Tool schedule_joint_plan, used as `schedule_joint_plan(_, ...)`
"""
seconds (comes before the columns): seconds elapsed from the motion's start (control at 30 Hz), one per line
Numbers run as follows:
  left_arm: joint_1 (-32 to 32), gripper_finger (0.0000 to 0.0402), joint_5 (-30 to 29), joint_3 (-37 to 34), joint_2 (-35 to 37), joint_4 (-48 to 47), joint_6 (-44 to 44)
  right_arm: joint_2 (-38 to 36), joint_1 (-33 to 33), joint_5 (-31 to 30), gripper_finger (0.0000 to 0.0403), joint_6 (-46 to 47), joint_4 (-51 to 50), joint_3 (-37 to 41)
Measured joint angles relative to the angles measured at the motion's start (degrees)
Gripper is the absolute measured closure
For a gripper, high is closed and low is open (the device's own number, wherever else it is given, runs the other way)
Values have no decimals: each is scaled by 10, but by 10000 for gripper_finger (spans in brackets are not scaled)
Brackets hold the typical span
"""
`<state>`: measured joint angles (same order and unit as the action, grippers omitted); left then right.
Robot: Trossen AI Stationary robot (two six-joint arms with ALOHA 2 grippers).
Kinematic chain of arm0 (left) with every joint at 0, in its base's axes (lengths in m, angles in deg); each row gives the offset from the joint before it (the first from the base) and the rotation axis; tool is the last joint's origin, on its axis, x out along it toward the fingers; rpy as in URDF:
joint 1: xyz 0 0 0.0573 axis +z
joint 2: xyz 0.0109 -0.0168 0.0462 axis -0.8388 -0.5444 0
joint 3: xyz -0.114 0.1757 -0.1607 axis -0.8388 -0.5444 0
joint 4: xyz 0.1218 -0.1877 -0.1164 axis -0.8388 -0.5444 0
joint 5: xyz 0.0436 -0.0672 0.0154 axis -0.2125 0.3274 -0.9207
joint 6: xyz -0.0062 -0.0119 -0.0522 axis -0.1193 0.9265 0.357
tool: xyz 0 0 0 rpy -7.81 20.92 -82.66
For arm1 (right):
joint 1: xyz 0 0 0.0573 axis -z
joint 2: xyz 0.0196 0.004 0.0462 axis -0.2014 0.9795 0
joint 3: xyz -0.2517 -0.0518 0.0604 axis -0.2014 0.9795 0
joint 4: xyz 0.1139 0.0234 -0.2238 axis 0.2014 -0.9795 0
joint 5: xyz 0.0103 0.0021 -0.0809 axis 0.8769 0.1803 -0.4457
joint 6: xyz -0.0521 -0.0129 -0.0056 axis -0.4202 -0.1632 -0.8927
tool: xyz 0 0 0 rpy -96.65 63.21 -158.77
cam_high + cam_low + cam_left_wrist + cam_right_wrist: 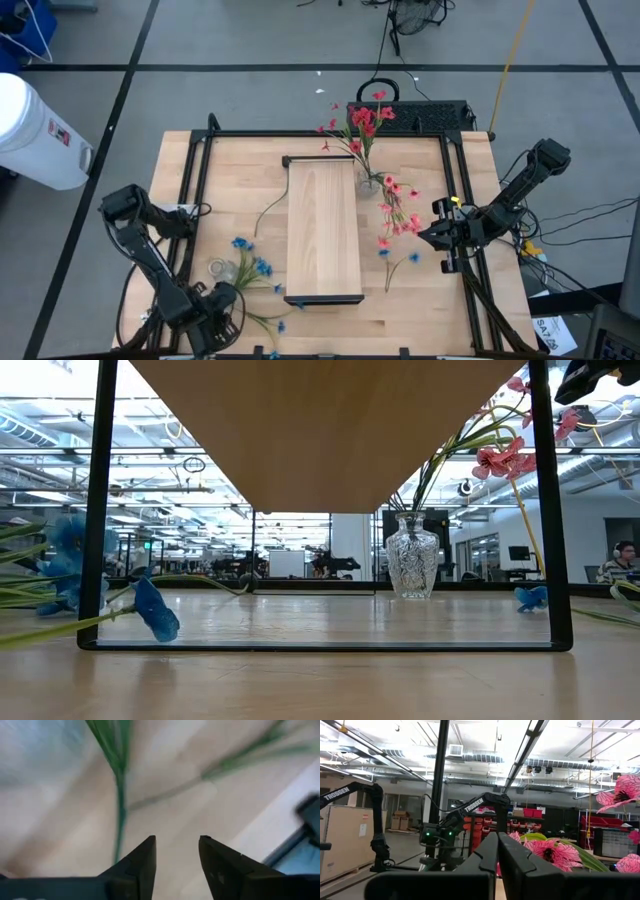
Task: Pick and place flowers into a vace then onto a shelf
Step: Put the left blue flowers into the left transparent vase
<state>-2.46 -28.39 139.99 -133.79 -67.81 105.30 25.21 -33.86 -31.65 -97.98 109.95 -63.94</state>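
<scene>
Left tool [222, 297] is seen low over the near-left part of the pale wooden table [420, 300], fingers parted with nothing between them. In the left wrist view a thin green stem [120, 800] lies just ahead of and beside the fingertips, its long axis running roughly along the tool's forward direction. The blue-blossomed artificial sprays [250, 262] lie scattered beside this tool, so the left arm is judged the nearer for them.

Right tool [440, 237] is held at the table's right edge, fingers pressed together, apparently empty; red-pink sprays [400, 212] standing in the vase lean out toward it.

The clear cut-glass vase [412, 564], already holding red-pink flowers, stands just right of the long pale wood plank shelf [323, 230]. Only the low view shows the vase upright and the shelf raised on a dark frame.
</scene>
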Motion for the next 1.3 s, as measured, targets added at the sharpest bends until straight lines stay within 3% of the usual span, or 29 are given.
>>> schedule_joint_plan(0.1,-6,262,-42,0,0,-22,-5,0,0,0,394,0,0,0)
schedule_joint_plan(0.4,-8,255,-1,-32,-1,32,-13,0,0,0,394,0,0,0)
schedule_joint_plan(0.97,3,256,-34,-123,2,110,-45,0,0,0,394,0,0,0)
schedule_joint_plan(1.1,3,289,-37,-125,1,109,-42,0,0,0,394,0,-2,0)
schedule_joint_plan(1.3,3,387,-60,-128,1,114,-31,0,0,0,394,0,-2,0)
